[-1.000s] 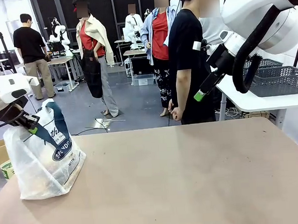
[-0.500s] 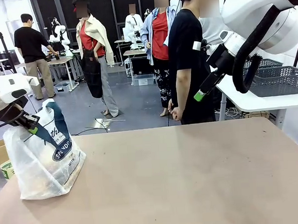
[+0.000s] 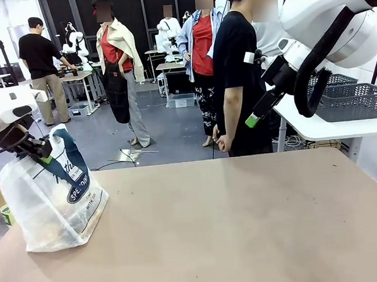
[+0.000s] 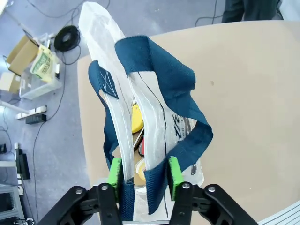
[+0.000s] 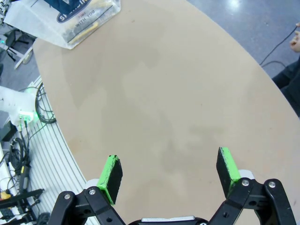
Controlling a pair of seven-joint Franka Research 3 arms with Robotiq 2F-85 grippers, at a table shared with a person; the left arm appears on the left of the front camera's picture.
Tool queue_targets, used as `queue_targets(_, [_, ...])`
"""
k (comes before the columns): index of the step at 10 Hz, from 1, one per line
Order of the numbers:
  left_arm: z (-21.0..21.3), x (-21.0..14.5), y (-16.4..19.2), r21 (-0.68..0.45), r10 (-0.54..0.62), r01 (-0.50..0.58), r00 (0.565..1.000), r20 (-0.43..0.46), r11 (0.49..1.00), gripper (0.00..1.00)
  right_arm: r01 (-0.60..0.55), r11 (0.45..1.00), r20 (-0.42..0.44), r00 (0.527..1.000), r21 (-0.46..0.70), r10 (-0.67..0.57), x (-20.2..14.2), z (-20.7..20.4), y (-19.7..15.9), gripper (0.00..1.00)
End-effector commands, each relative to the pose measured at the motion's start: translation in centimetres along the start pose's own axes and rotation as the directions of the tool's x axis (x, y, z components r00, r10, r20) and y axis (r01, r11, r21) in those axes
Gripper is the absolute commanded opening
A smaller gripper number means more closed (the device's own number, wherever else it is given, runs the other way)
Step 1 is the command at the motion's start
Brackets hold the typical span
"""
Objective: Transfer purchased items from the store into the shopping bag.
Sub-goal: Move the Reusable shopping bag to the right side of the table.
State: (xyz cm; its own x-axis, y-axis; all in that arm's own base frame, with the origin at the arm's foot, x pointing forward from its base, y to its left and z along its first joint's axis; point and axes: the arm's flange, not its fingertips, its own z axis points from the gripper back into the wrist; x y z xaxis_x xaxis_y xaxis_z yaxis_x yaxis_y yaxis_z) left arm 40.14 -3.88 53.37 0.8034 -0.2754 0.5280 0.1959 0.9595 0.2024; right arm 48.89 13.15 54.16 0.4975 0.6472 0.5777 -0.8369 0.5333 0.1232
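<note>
At nine o'clock on the tan surface [image 3: 243, 220], I see the translucent whitish plastic shopping bag with navy strap handles [image 3: 52, 198] standing upright. My left claw [image 4: 142, 171] straddles a handle, pads partly apart; whether it grips, I cannot tell. My right claw [image 5: 169, 173] hangs spread wide, empty. Yellow goods [image 4: 136, 119] lie inside.

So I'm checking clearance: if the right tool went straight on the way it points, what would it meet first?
Probably the bare tabletop; nothing lies between the open right tool and it, though depth is unclear.
</note>
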Motion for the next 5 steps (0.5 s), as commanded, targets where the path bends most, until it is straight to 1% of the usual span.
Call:
queue_targets(1, [1.2, 0.7, 0.6, 0.015, -0.009, 0.009, 1.000, -0.009, 1.000, 1.00, 0.013, 1.000, -0.018, 1.000, 0.001, -0.013, 0.3, 0.1, -0.1, 1.00])
queue_targets(5, [4.2, 1.8, 1.3, 0.031, -0.028, 0.027, 0.999, 0.031, 0.999, 1.00, 0.013, 1.000, -0.018, 1.000, 0.001, -0.013, 0.3, 0.1, -0.1, 1.00])
